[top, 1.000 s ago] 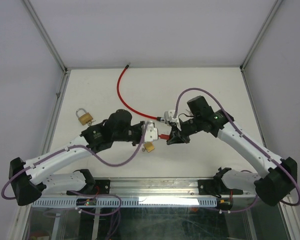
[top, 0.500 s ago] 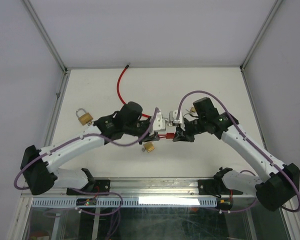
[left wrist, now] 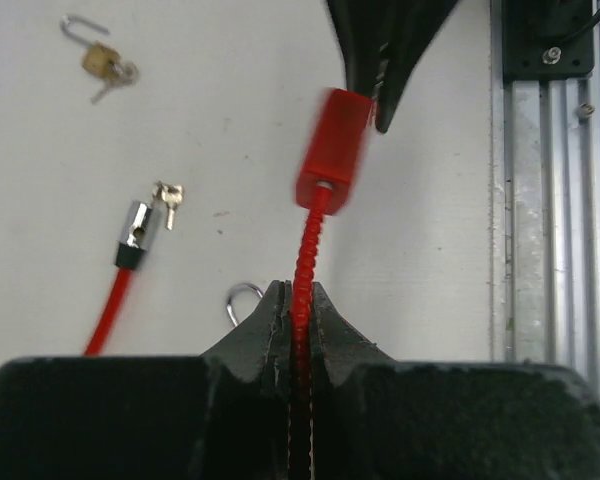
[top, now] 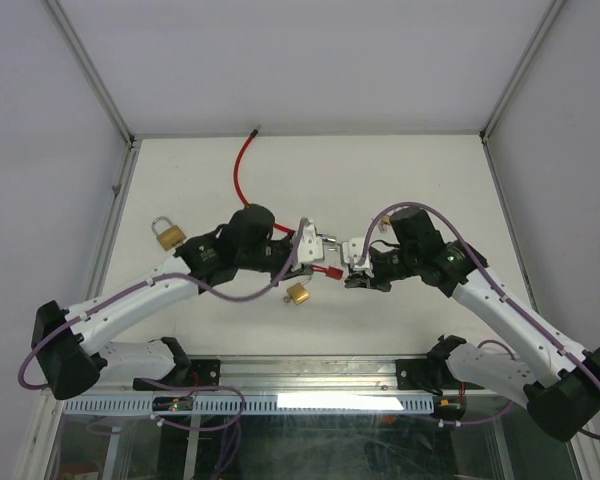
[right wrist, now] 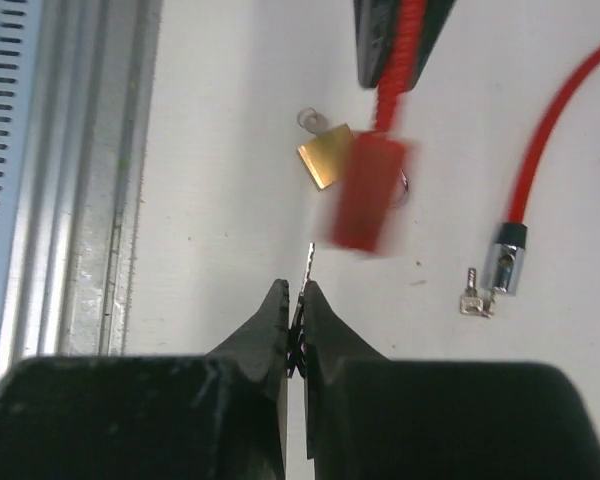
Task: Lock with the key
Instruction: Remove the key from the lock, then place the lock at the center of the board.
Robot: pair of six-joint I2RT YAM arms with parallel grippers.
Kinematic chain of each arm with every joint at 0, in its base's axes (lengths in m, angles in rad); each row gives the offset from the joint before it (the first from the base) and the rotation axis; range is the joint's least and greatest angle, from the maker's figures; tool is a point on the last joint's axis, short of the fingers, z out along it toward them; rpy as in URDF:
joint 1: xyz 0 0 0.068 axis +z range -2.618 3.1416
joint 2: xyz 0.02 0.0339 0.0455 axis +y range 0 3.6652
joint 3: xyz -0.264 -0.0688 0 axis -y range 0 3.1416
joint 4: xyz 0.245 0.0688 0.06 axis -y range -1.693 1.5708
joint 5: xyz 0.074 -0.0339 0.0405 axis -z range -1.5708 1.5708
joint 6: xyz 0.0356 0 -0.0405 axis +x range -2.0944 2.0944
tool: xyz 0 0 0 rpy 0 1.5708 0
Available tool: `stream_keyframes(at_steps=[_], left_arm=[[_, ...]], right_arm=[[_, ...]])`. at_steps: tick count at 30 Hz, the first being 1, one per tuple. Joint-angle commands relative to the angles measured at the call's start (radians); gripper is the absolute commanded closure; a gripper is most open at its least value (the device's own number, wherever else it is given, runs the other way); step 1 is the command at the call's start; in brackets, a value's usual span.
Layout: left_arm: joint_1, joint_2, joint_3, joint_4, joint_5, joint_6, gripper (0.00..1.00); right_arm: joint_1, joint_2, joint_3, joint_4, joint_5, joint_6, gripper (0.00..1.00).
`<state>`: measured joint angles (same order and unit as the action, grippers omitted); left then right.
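Now left gripper point(left wrist: 297, 305) clamps the ribbed red cable point(left wrist: 310, 235); its red lock block point(right wrist: 368, 195) sits just beyond the thin metal key point(right wrist: 309, 265) my right gripper point(right wrist: 293, 298) pinches, offset sideways.

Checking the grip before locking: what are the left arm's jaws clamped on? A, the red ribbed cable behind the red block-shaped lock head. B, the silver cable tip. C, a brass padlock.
A: the left wrist view shows the left jaws shut on the red ribbed cable, the red block-shaped lock head beyond.
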<state>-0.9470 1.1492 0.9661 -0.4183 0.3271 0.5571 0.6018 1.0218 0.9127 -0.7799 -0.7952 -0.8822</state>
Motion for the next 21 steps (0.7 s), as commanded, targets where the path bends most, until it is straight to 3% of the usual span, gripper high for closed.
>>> stream_keyframes(at_steps=[1,4,9,12,15,16,19,21], left_arm=[[0.19,0.125,0.159,-0.188,0.417,-0.273,1.0],[0.2,0.185,0.205,-0.222,0.474,-0.277,1.0],[0.154,0.046,0.094,-0.053,0.214,-0.17,1.0],[0.161,-0.02,0.024,0.015,0.061,-0.201,0.98],[0.191,0.016,0.012,0.013,0.063,-0.343,0.97],[0.195,0.05,0.001,0.044,0.085,-0.462,0.98],[0.196,0.198,-0.022,0.182,0.211,-0.764,1.0],[0.195,0.298,-0.026,0.293,0.252,-0.875,1.0]], right_arm=[[0.026,-0.074,-0.027,0.053,0.243,-0.06,1.0],[0.02,-0.06,0.002,0.03,0.232,-0.014,1.0],[-0.06,-0.017,0.037,0.006,0.124,0.058,1.0],[-0.158,0.015,0.034,0.027,0.083,0.085,1.0],[-0.271,0.089,0.031,0.034,-0.001,0.087,1.0],[-0.316,0.122,0.027,0.043,-0.045,0.095,1.0],[-0.407,0.198,0.02,0.098,-0.132,0.147,1.0],[-0.453,0.257,0.032,0.113,-0.141,0.164,1.0]])
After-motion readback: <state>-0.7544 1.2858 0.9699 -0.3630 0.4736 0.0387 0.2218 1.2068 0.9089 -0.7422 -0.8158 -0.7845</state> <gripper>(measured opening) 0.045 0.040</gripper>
